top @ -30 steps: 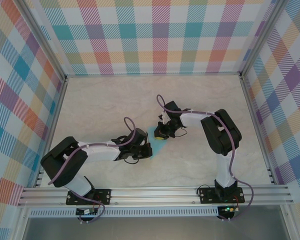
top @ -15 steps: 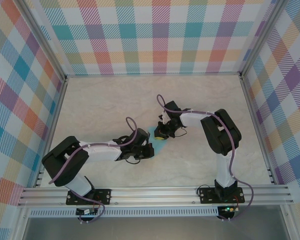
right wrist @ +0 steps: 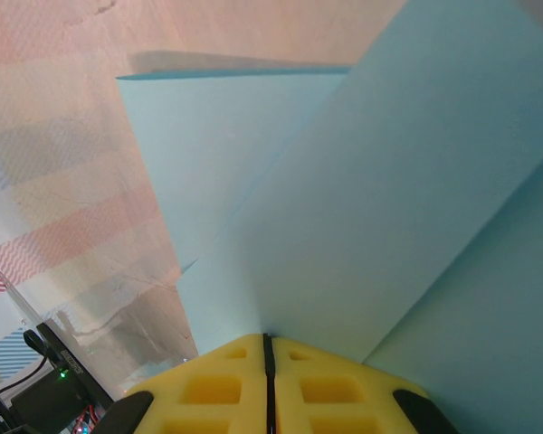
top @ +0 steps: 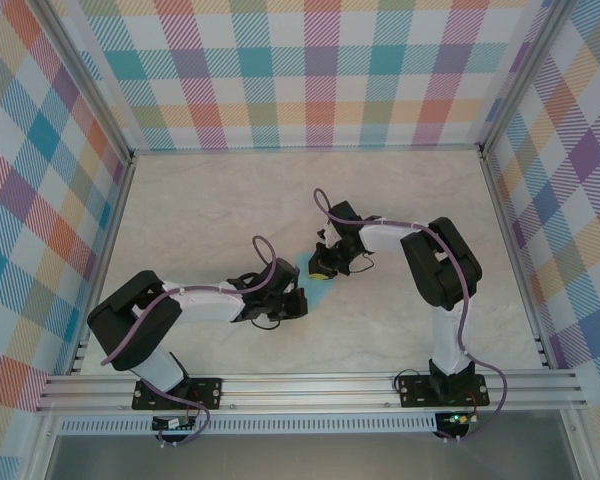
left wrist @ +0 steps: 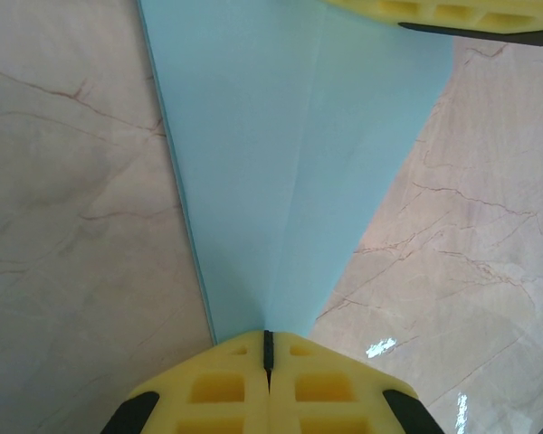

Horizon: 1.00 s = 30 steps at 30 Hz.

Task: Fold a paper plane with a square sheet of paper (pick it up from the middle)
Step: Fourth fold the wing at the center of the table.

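Marble-look table [top: 200, 200], pastel plaid walls [top: 310, 70], aluminium frame rails [top: 310, 385]

No text, label, brand, number or sign can be read in any view. The paper [left wrist: 290, 163] is plain blue with no print on it.
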Each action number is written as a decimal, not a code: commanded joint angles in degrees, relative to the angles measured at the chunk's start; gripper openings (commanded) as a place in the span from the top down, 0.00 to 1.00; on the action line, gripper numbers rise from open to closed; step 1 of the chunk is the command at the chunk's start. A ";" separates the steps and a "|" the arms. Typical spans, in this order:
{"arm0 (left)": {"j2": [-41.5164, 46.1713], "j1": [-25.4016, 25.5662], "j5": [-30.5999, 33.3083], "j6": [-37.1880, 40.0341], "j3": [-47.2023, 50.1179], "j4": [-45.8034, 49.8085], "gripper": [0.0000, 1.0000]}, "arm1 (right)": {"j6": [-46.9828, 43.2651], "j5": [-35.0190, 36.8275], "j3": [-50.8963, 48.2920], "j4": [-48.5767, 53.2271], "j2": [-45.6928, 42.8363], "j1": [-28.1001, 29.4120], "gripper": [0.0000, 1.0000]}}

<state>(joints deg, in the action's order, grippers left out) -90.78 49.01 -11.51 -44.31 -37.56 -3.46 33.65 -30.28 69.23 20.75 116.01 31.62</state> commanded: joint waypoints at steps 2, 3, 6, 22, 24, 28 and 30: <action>1.12 1.04 -1.30 0.61 2.50 6.82 1.00 | 0.10 11.74 -2.15 2.91 6.29 0.29 0.92; 1.34 1.14 -1.34 1.02 2.50 7.71 1.00 | 0.10 11.82 -2.11 2.91 6.38 0.29 0.92; 1.89 1.43 -1.19 1.73 2.65 9.42 1.00 | 0.19 11.83 -2.12 3.02 6.55 0.29 0.92; 6.93 2.49 0.82 3.54 1.49 11.29 1.00 | 0.01 12.09 -1.73 3.51 7.13 0.29 0.92; 8.92 2.41 3.26 2.86 1.05 10.71 0.99 | 0.01 12.09 -1.73 3.51 7.22 0.29 0.92; 10.49 2.33 5.55 2.30 -0.06 7.55 0.98 | 0.10 12.09 -1.73 3.51 7.35 0.29 0.92; 9.23 2.32 5.02 2.26 -0.96 5.89 0.97 | 0.12 12.09 -1.68 3.42 7.31 0.29 0.92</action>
<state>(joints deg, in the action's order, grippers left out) -81.25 50.94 -7.92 -42.00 -36.56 4.40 33.65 -30.72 70.00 21.78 116.55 31.62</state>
